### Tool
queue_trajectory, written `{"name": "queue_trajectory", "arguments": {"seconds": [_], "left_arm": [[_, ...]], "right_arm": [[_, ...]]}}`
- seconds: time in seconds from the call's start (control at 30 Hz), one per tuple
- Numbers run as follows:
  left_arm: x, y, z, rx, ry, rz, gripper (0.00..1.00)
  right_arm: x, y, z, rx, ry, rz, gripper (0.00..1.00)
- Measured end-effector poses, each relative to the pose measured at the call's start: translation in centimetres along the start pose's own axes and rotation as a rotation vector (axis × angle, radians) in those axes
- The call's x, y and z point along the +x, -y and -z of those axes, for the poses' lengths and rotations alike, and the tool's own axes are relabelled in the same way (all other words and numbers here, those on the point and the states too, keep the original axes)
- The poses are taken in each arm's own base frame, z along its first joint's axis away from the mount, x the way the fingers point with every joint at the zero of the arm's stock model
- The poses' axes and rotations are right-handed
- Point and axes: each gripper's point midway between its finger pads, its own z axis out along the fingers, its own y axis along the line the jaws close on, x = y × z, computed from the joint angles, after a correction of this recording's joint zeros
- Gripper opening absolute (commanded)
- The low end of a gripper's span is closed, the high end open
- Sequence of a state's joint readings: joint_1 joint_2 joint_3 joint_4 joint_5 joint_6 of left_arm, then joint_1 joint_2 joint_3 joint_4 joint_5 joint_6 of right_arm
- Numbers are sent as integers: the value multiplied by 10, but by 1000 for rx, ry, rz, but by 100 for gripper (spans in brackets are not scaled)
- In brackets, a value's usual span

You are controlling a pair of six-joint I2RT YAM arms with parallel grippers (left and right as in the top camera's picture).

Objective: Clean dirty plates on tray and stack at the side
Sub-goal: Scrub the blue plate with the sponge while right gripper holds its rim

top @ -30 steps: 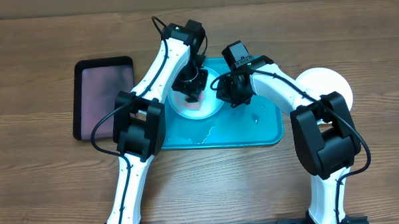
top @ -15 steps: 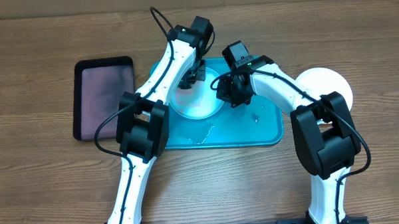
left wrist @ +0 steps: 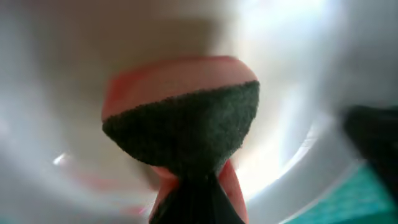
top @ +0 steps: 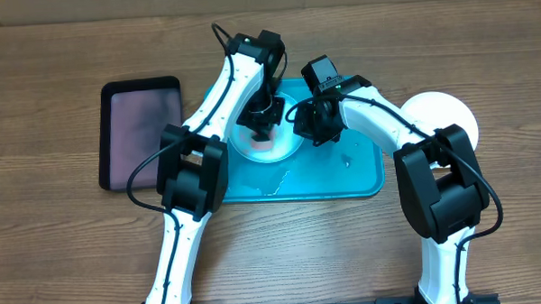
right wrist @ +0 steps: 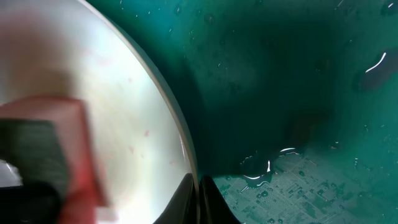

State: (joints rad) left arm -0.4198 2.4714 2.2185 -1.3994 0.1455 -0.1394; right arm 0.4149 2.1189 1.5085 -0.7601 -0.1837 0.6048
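One pale, whitish plate point(top: 284, 148) lies on the left half of the turquoise tray point(top: 343, 172). My left gripper point(top: 261, 125) hangs over the plate's middle, shut on a pink sponge point(left wrist: 180, 78) with a dark green scouring side, which presses on the plate point(left wrist: 56, 93). Faint reddish smears point(left wrist: 93, 183) show beside the sponge. My right gripper point(top: 302, 124) is shut on the plate's right rim, its fingertips point(right wrist: 186, 199) pinching the edge of the plate point(right wrist: 124, 112) above the wet tray point(right wrist: 298, 93). A white plate point(top: 445, 110) rests on the table right of the tray.
A black tray with a pinkish inside point(top: 142, 134) sits on the table at the left. Water is pooled on the turquoise tray's front part point(top: 280, 180). Both arms cross over the tray from the near side.
Half a second ago my left gripper with the sponge was at the plate's far rim; it is back over the plate's middle. The right gripper has not moved.
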Motion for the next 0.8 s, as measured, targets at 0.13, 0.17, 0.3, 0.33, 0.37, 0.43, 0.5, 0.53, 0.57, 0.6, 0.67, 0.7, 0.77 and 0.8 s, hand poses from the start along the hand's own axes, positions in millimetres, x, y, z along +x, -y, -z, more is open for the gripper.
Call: {"name": "queue_trajectory", "arguments": {"seconds": [0.13, 0.17, 0.3, 0.33, 0.37, 0.43, 0.5, 0.53, 0.57, 0.6, 0.67, 0.7, 0.77, 0.8], "left_arm": [[-22, 22, -1, 72, 91, -91, 4], [-28, 25, -2, 77, 118, -106, 4], [-45, 21, -6, 39, 188, -88, 4], [-47, 16, -6, 7, 199, -53, 4], [-49, 10, -6, -27, 208, -17, 4], [-50, 0, -6, -100, 224, 56, 4], [-48, -15, -4, -184, 234, 149, 4], [-46, -21, -3, -214, 232, 183, 4], [-42, -30, -2, -253, 225, 227, 4], [-39, -36, -1, -278, 222, 259, 4], [-35, -50, 2, -321, 218, 317, 4], [-33, -54, 2, -331, 214, 330, 4], [-29, -60, 0, -339, 194, 328, 4], [-28, -60, -2, -329, 179, 302, 4]], "right_arm": [[0, 0, 0, 0, -1, 0, 4], [0, 0, 0, 0, 0, 0, 4], [-1, 1, 0, 1, 2, -3, 4], [-1, 1, 0, 2, 2, -4, 4], [-1, 1, 0, 1, 2, -2, 4], [-1, 0, 0, 0, 3, -3, 4], [-1, 0, 0, -5, 1, -2, 4], [-1, -1, 0, -11, -3, -3, 4], [0, -2, 0, -19, -9, -3, 4], [1, -3, 0, -27, -17, -1, 4], [2, -3, 0, -51, -35, 6, 4], [1, -3, 0, -62, -43, 7, 4], [1, -2, -1, -86, -62, 11, 4], [1, -1, -1, -96, -70, 13, 4]]}}
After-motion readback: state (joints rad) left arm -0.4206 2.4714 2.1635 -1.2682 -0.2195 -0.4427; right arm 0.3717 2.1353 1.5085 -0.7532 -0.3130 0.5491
